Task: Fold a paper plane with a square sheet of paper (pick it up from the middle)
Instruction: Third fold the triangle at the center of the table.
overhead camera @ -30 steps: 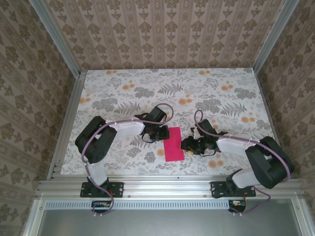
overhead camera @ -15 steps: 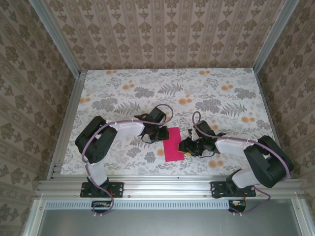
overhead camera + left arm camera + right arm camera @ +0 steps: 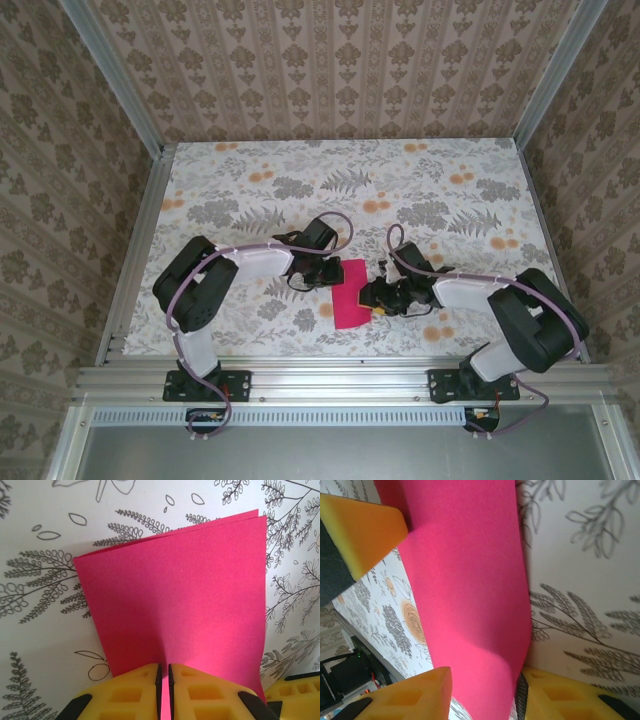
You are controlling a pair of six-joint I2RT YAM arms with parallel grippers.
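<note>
**Right gripper closed in on the folded sheet; left gripper unchanged**

Overhead view. The pink sheet of paper is seen folded in half into a narrow upright strip, lying on the flowered tablecloth between the two arms, near the front edge. Its place is unchanged from a second ago. The left gripper is set against the strip's left edge at the far end, as before. The right gripper has been brought leftward and now overlaps the strip's right edge; a second ago it overlapped it a little less. The right forearm is swung further inward to match.

Left wrist view. The sheet is spread away from the camera, and two layers are noted at its far edge, slightly fanned. The left gripper is pressed almost together, with its fingertips on top of the sheet, which shows through the thin slit between the yellow pads. A yellow corner of the right gripper is caught at lower right.

Right wrist view. The sheet runs up the frame, its near edge curled upward. The right gripper is held spread, one yellow pad on each side of that edge, not clamped. A pad of the left gripper is seen at upper left.
</note>
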